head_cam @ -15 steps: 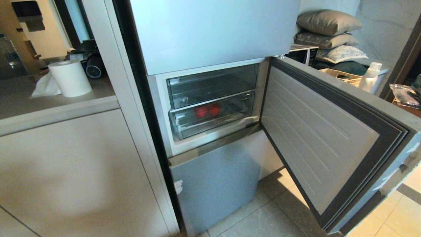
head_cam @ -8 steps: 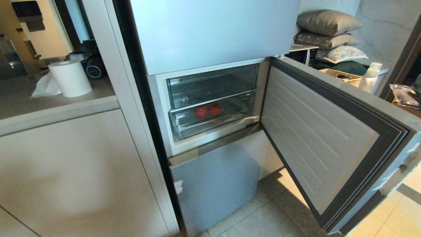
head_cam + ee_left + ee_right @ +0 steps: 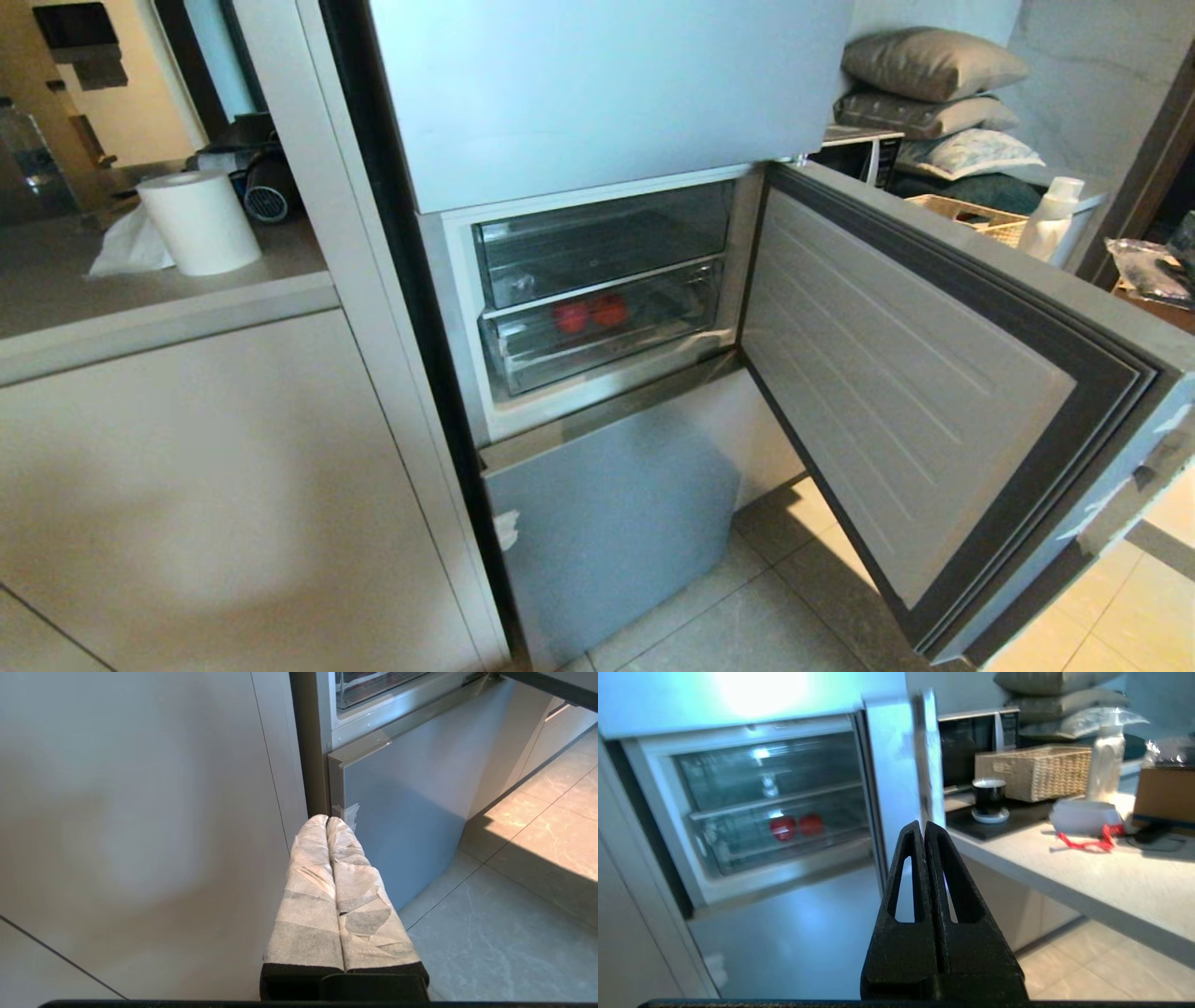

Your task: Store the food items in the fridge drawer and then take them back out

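Note:
Two round red food items [image 3: 571, 317] [image 3: 609, 310] lie side by side inside the fridge drawer [image 3: 523, 359], the lower of two clear bins in the open middle compartment; it is pushed in. The right wrist view shows the same red items [image 3: 783, 828] behind the drawer's clear front [image 3: 738, 844]. My right gripper [image 3: 924, 825] is shut and empty, well back from the fridge and level with the compartment. My left gripper [image 3: 327, 819], wrapped in white, is shut and empty, low by the grey lower fridge front [image 3: 402, 812]. Neither gripper appears in the head view.
The compartment door [image 3: 915, 373] stands swung open to the right. On the right counter [image 3: 1111, 882] are a wicker basket [image 3: 1031, 772], a black cup [image 3: 989, 795], a white bottle [image 3: 1106, 767] and a red strap [image 3: 1087, 843]. A paper roll [image 3: 198, 222] stands on the left counter.

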Controlling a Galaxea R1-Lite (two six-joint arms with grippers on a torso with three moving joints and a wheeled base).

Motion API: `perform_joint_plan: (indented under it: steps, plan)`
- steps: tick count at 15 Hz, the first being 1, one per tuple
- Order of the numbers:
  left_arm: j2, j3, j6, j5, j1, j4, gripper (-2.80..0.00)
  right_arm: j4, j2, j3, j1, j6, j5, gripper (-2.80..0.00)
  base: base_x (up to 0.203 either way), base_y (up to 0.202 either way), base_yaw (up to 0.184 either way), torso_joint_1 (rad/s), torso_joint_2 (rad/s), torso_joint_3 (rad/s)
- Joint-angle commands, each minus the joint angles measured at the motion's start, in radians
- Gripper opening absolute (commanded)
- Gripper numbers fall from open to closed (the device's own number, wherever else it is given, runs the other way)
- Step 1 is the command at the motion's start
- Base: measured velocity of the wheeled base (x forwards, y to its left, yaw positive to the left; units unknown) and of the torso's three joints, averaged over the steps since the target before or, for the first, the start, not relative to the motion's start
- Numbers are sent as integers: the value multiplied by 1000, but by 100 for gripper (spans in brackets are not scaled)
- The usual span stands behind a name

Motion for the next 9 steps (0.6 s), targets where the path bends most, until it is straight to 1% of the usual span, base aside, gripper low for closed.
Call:
perform_joint_plan:
  steps: [1, 2, 3, 5, 7, 9]
  plan:
    - [-1, 2, 14, -2, 1, 1, -280, 151, 35, -97, 0, 18, 53, -280, 0, 0, 0, 0, 0, 0]
    - [-1, 2, 16, -1, 1, 1, -280, 227, 77, -174, 1, 49, 104, -280, 0, 0, 0, 0, 0, 0]
    - [-1, 2, 18, -1, 1, -1, -280, 264, 149, -223, 1, 81, 160, -280, 0, 0, 0, 0, 0, 0]
    - [-1, 2, 18, -1, 1, -2, -280, 298, 332, -297, 1, 118, 256, -280, 0, 0, 0, 0, 0, 0]
    - [-1, 2, 19, -1, 1, -2, -280, 287, 509, -346, 2, 137, 306, -280, 0, 0, 0, 0, 0, 0]
    - [-1, 2, 29, -1, 0, -2, -280, 206, 706, -376, 3, 152, 333, -280, 0, 0, 0, 0, 0, 0]
